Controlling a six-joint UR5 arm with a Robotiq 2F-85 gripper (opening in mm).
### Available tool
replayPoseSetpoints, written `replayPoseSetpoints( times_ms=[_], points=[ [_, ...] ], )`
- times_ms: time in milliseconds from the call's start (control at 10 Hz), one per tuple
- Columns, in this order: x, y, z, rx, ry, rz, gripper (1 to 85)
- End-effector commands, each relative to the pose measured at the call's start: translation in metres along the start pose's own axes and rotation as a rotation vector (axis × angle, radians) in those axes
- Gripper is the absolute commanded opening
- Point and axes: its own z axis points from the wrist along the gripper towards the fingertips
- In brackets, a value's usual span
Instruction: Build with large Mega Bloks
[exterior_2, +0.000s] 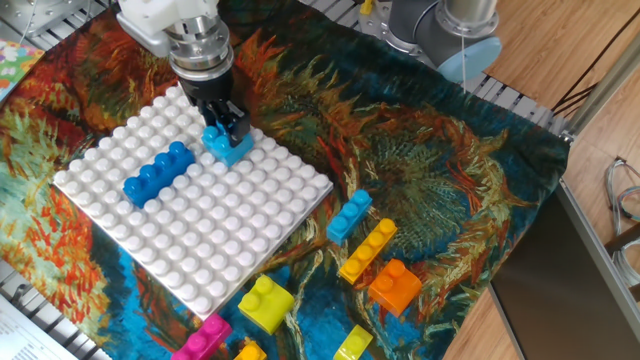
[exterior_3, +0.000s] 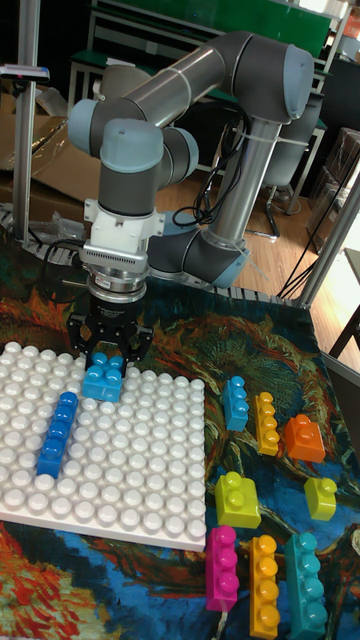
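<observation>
Glossy light-blue plastic brick (exterior_2: 228, 146) sits on a glossy white plastic studded baseplate (exterior_2: 190, 215); printed cloth (exterior_2: 430, 170) covers the table.

The gripper (exterior_3: 104, 352) clasps a light blue brick (exterior_3: 103, 378) on the white baseplate (exterior_3: 130, 470).

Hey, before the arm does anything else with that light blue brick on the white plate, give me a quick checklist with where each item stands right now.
1. claw around the light blue brick: ok, a finger stands on each side of it.
2. Brick over the white baseplate, not the cloth: ok.
3. Brick fully pressed onto the studs: cannot tell; it looks slightly tilted in the fixed view.
4. Clear of the dark blue brick: ok, a gap of bare studs lies between them.
5. Spare bricks within view: ok, including a yellow brick and an orange brick on the cloth.
</observation>
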Motion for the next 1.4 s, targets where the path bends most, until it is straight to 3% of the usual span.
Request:
replayPoseSetpoints(
  times_ms=[0,1100,1300],
  points=[
    [-0.002,0.000,0.001,-0.007,-0.009,-0.007,1.3],
    [-0.012,0.001,0.010,0.045,-0.021,-0.075,2.3],
    [-0.023,-0.002,0.007,0.044,-0.062,-0.179,47.3]
  ],
)
